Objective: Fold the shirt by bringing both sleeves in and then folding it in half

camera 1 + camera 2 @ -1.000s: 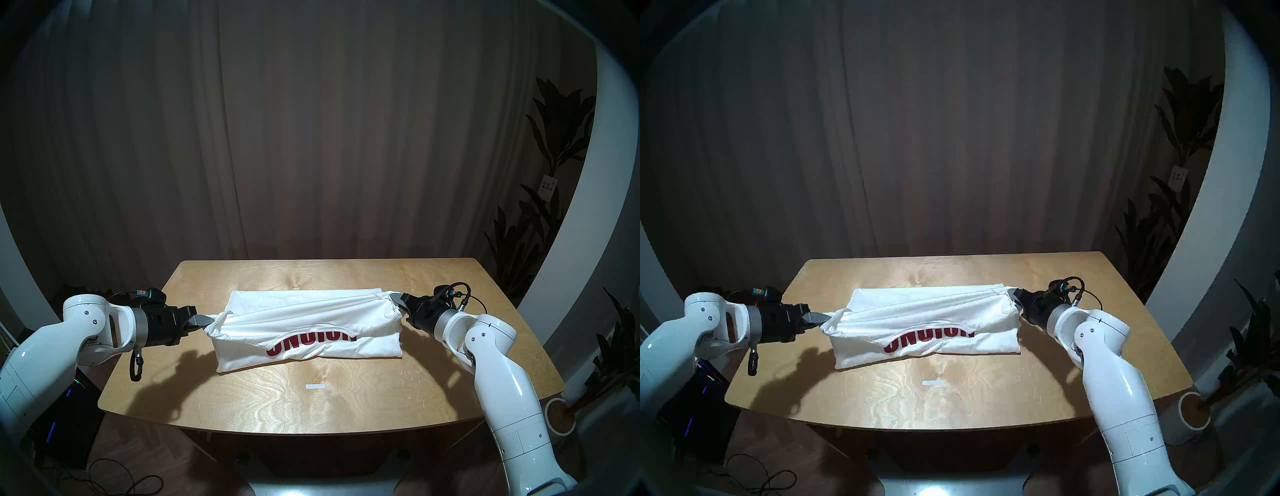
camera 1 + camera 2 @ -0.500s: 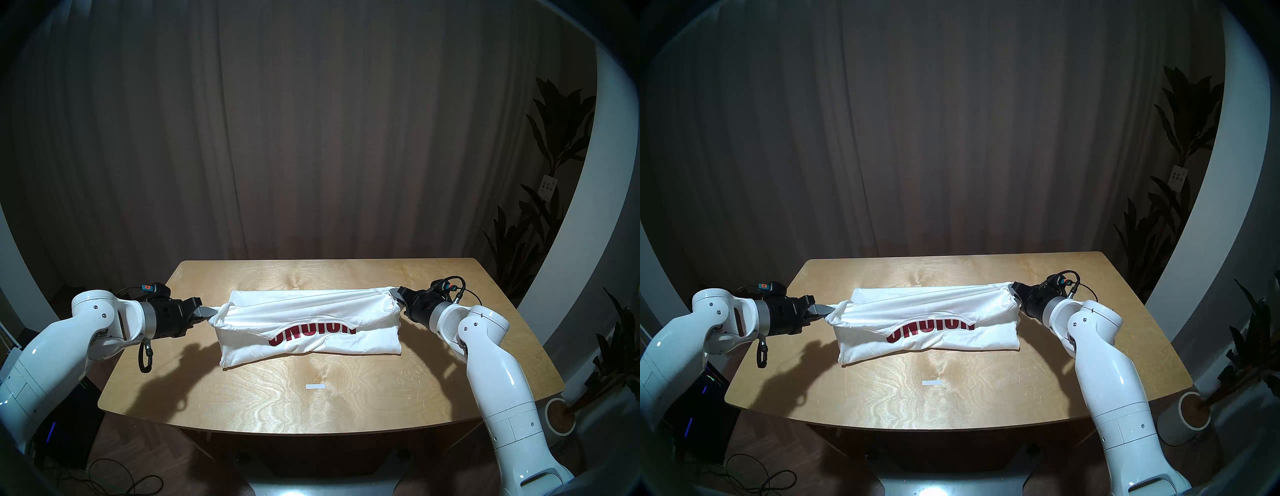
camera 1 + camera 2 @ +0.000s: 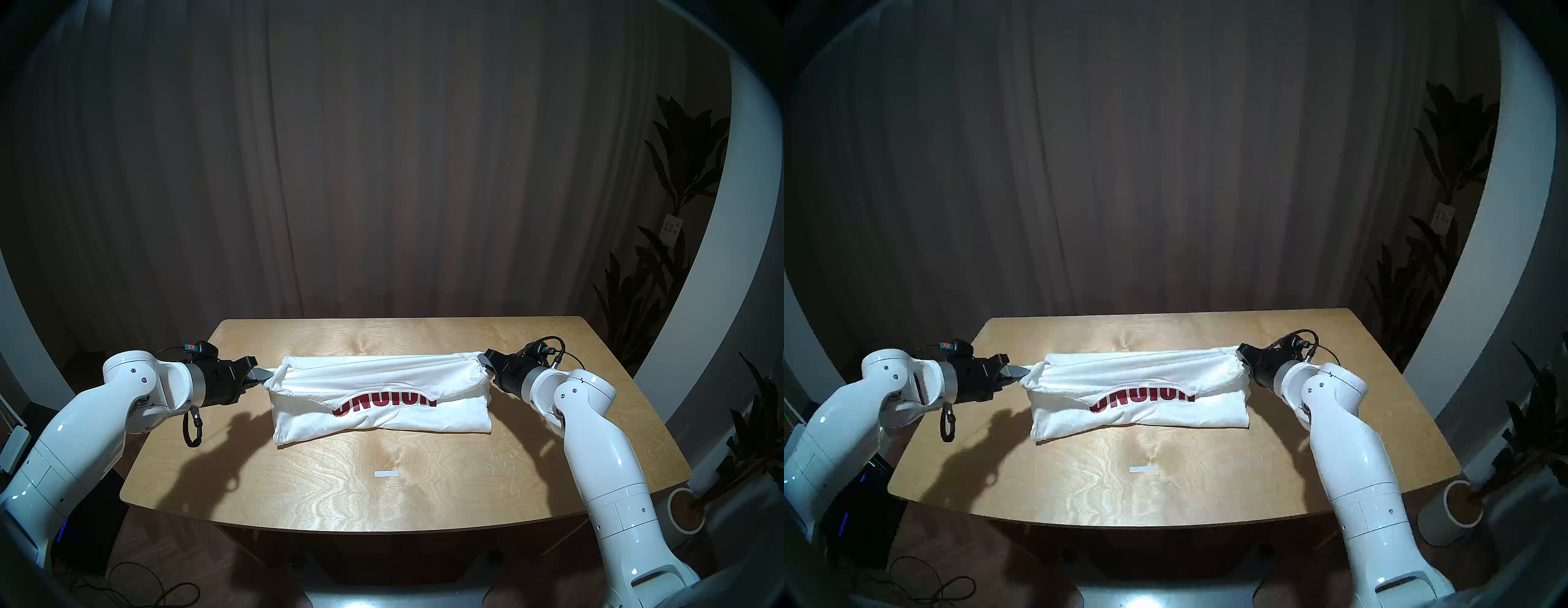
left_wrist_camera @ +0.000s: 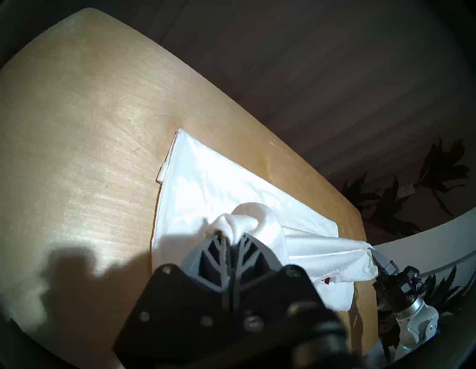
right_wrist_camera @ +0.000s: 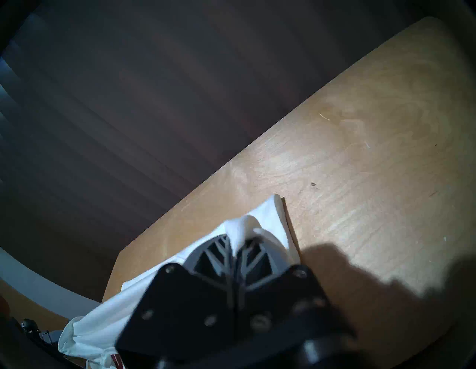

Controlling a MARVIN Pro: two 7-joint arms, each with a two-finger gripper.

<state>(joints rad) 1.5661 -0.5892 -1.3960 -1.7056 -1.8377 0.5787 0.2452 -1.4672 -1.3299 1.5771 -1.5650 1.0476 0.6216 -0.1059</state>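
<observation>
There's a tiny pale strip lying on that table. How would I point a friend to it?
Start at the wooden table, then find the white T-shirt stretched across its middle. Come toward the near edge: the small white strip lies flat and alone on bare wood, clear of the shirt and both arms' shadows.

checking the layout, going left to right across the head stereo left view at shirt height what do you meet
left gripper → shirt → right gripper → plants

Both arms wear glossy white rounded shells with small dark screws. The left gripper [image 3: 266,374] and right gripper [image 3: 483,362] are black with grey ribbed fingers; black cables loop below the left wrist and above the right wrist.
</observation>
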